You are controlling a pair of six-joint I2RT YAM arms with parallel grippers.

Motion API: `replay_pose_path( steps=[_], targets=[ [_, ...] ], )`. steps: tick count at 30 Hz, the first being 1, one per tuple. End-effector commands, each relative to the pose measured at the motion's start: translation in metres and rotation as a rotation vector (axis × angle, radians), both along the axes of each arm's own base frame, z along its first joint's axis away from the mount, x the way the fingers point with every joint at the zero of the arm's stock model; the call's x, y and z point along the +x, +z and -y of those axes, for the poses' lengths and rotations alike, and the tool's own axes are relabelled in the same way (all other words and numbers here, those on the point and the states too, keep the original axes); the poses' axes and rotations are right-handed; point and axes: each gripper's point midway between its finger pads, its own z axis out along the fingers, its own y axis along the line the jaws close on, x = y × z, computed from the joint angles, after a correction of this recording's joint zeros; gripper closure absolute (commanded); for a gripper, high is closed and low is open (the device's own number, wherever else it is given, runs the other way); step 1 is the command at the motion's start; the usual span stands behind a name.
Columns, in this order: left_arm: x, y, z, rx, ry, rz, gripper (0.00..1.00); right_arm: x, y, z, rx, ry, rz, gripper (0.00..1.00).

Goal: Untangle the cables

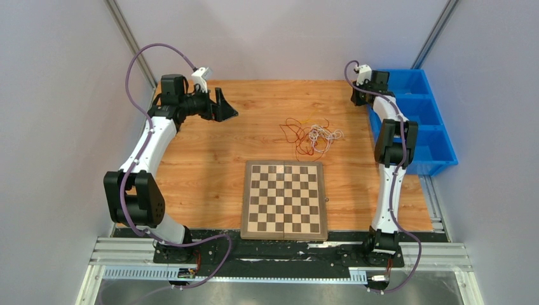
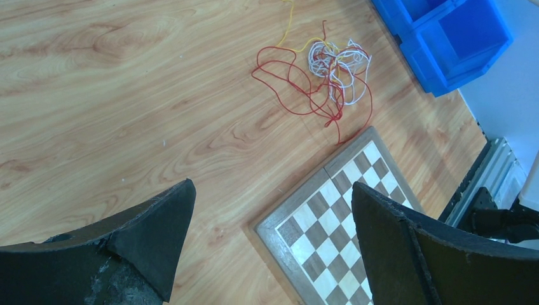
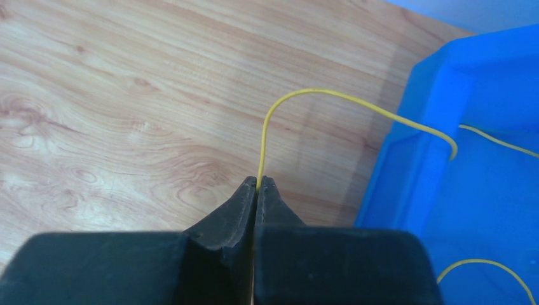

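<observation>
A small tangle of thin red, white and yellow cables (image 1: pixel 309 135) lies on the wooden table behind the chessboard; it also shows in the left wrist view (image 2: pixel 327 73). My left gripper (image 1: pixel 224 107) hangs open and empty at the back left, well left of the tangle; in its wrist view (image 2: pixel 272 210) the jaws stand wide apart. My right gripper (image 3: pixel 257 184) is shut on a yellow wire (image 3: pixel 330 98) that arcs right over the rim of the blue bin (image 3: pixel 438 159). It sits at the back right (image 1: pixel 363 95) next to the bin.
A chessboard (image 1: pixel 284 198) lies at the front middle of the table. A blue compartment bin (image 1: pixel 426 124) stands along the right edge, with more yellow wire (image 3: pixel 489 264) inside. Grey walls enclose the table on three sides.
</observation>
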Motion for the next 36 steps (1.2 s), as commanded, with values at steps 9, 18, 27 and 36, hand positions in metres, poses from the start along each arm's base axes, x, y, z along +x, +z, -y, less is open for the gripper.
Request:
replay_pose_path(
  steps=[9,18,27,36],
  targets=[
    [0.003,0.010,0.002,-0.005,-0.011,0.030,0.00,0.031,0.142,0.072,-0.077,-0.024,0.390,1.00],
    [0.005,0.005,0.003,-0.008,-0.014,0.013,0.00,0.029,0.124,0.126,-0.185,-0.026,0.402,1.00],
    [0.006,0.006,0.004,-0.016,-0.010,0.008,0.00,0.012,0.162,0.137,-0.130,-0.056,0.435,0.62],
    [0.004,0.004,0.005,-0.024,-0.012,0.005,0.00,-0.010,0.216,0.125,-0.084,-0.027,0.494,0.26]
  ],
)
